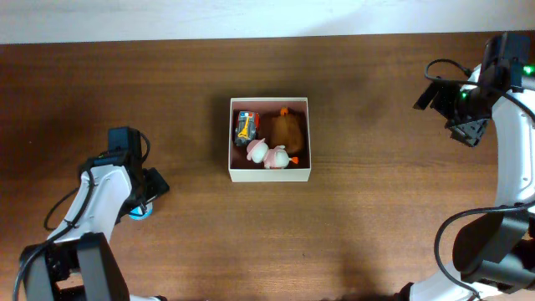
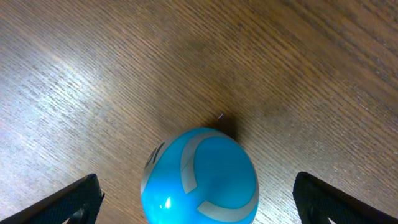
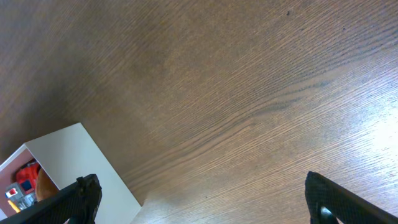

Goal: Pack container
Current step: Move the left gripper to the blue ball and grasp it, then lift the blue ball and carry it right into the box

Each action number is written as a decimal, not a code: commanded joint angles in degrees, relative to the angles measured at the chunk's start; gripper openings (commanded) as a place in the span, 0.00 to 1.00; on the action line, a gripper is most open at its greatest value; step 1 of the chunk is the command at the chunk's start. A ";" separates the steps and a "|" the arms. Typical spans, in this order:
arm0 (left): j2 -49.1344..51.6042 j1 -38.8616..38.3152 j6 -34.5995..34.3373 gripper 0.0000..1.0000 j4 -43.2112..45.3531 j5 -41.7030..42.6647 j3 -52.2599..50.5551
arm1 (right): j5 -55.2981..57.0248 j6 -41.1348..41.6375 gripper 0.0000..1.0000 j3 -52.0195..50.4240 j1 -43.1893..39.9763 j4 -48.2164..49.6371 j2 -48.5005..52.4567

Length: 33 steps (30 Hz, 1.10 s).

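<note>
Container (image 1: 269, 174) holds toys (image 1: 287, 130) overhead; wrist views reveal left end effector (image 2: 199, 200) spread astride ball (image 2: 205, 174), right end effector (image 3: 202, 202) spread.

Toys (image 1: 267, 140) in the container (image 1: 269, 175), ball (image 2: 199, 177) well left on the table (image 1: 376, 217).

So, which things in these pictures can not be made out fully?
- Blue ball: overhead view, mostly covered by the left gripper; left wrist view, the lower edge cuts its bottom.
- Container: right wrist view, only one corner shows; the left and lower edges cut the rest.
- Toys in the container: overhead view, partly covered by one another.
</note>
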 commanded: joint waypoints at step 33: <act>2.54 0.20 15.08 0.43 2.93 34.16 8.90 | 0.52 0.26 0.99 0.28 0.22 0.00 0.13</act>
